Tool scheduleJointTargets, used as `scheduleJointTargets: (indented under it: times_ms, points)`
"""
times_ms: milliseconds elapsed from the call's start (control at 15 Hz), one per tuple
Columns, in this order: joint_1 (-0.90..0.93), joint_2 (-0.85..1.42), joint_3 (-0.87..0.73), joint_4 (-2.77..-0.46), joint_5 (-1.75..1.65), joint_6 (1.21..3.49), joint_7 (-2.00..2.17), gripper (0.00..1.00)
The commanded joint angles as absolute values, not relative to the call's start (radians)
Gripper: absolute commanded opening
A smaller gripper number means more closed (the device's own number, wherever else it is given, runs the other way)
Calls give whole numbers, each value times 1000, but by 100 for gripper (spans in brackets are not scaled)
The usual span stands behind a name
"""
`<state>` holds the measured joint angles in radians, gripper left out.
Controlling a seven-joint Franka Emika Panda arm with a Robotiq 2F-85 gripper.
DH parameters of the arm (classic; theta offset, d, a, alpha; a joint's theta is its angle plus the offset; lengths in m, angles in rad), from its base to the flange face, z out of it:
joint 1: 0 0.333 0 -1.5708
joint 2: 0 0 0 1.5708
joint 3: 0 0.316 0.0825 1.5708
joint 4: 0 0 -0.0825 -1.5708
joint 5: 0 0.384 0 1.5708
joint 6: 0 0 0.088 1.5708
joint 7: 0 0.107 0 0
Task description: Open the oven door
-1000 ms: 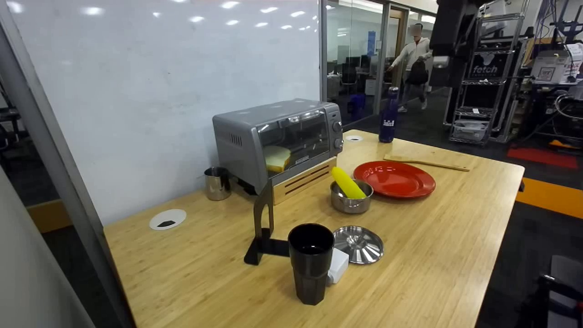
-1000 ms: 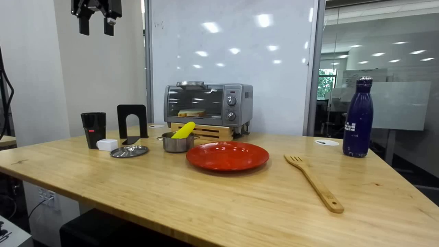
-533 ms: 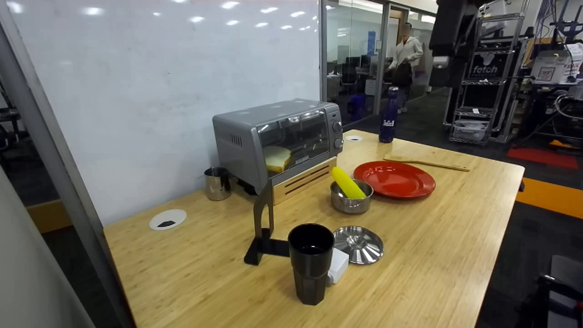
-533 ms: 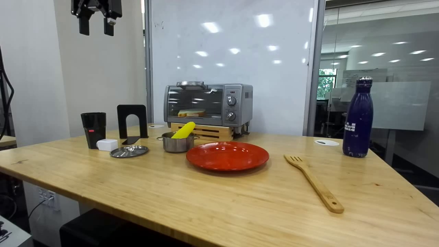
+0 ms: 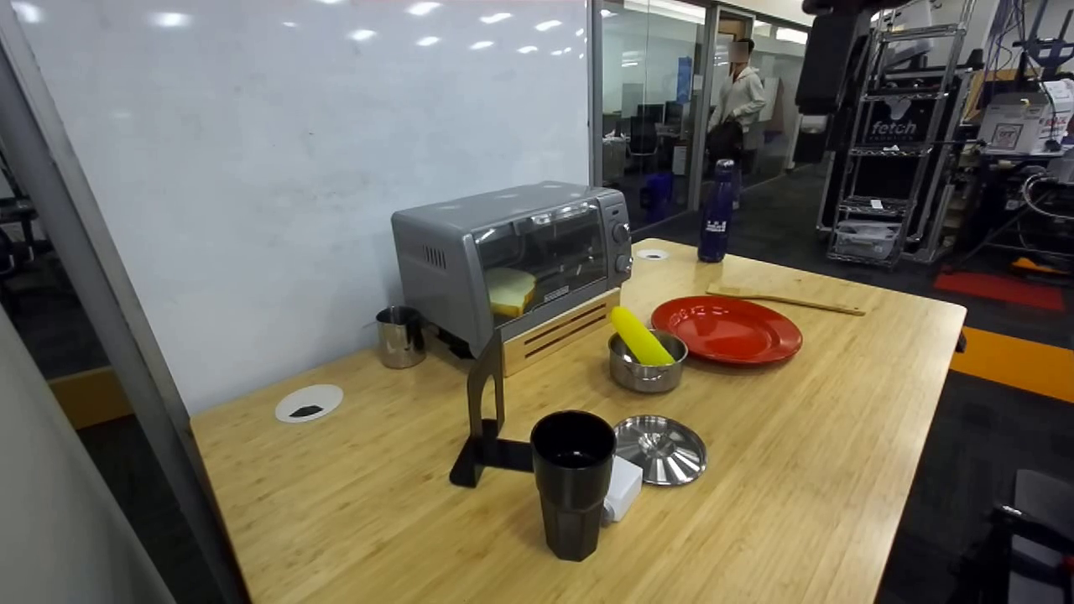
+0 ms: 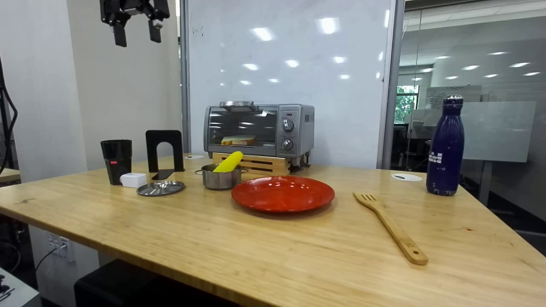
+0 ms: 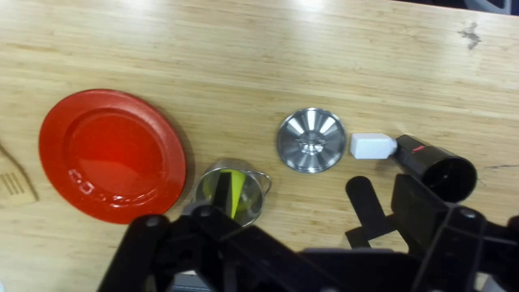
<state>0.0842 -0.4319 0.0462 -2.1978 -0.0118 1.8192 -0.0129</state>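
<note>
The silver-grey oven point(image 5: 436, 277) stands against the whiteboard in both exterior views; it also shows here point(image 6: 307, 128). Its glass oven door point(image 5: 570, 256) is shut, with the handle bar point(image 6: 236, 104) along its top. A yellow-edged bread slice point(image 6: 238, 140) shows through the glass. My gripper point(image 6: 137, 39) is open and empty, high above the table, in front of the oven and off to its knobless side. In the wrist view my open fingers point(image 7: 314, 194) hang over the table items. Only a small grey piece, perhaps of the oven, shows at the bottom edge there.
A metal pot point(image 6: 219, 178) with a yellow object and a red plate point(image 6: 283, 194) stand before the oven. A black bookend point(image 6: 164, 149), black cup point(image 6: 117, 161), white bottle point(image 6: 133, 180) and metal lid point(image 6: 161, 188) are beside them. A wooden fork point(image 6: 390, 226) and blue bottle point(image 6: 445, 147) lie farther off.
My gripper has shifted a little toward the oven side and tilted slightly. It stays open. The oven and the table items have not moved. A person in the background has moved a little.
</note>
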Motion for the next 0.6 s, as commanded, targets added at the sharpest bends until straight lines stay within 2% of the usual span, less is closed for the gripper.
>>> scheduleJointTargets:
  times_ms: [0,533]
  points:
    - [60,-363,35,-2139,-160,1860,-156,100]
    - [40,-80,44,-1946,-520,2110,-230,100]
